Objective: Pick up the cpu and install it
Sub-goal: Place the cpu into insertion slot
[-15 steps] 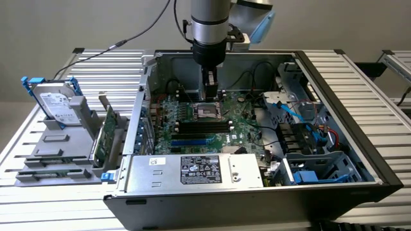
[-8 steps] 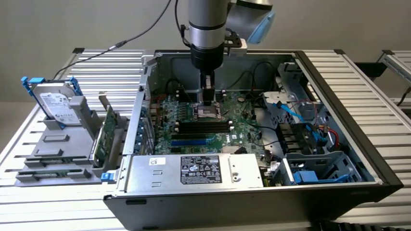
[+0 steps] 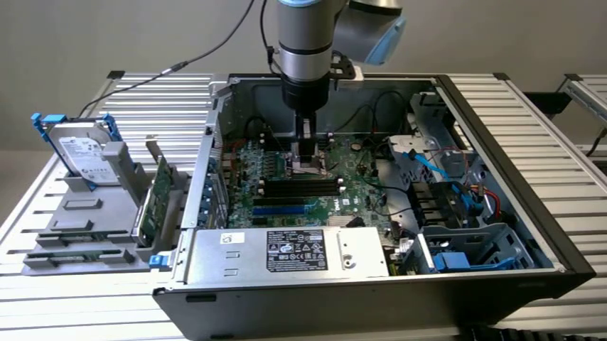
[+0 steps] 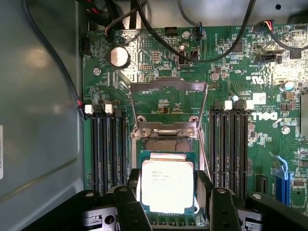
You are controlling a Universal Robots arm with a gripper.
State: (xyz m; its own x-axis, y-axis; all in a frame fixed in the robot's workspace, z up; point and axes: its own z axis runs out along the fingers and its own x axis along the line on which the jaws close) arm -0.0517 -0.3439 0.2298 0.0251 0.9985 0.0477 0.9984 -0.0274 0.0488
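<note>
One robot arm (image 3: 305,42) hangs straight down into the open computer case (image 3: 379,309) in the exterior view, its gripper (image 3: 308,163) low over the motherboard (image 3: 351,188). One hard drive (image 3: 81,153) and three green cards (image 3: 156,190) stand outside, on the exterior view's left. The wrist view shows what that angle hides: two fingers (image 4: 131,193) clamp the single cpu (image 4: 167,185) by opposite edges at the open socket (image 4: 168,143), between two banks of memory slots (image 4: 110,144).

The motherboard (image 4: 231,62) bears a white DELL logo (image 4: 269,116) beside its memory slots (image 4: 230,144); print on the cpu (image 4: 167,185) and power-supply label (image 3: 296,250) is illegible.
</note>
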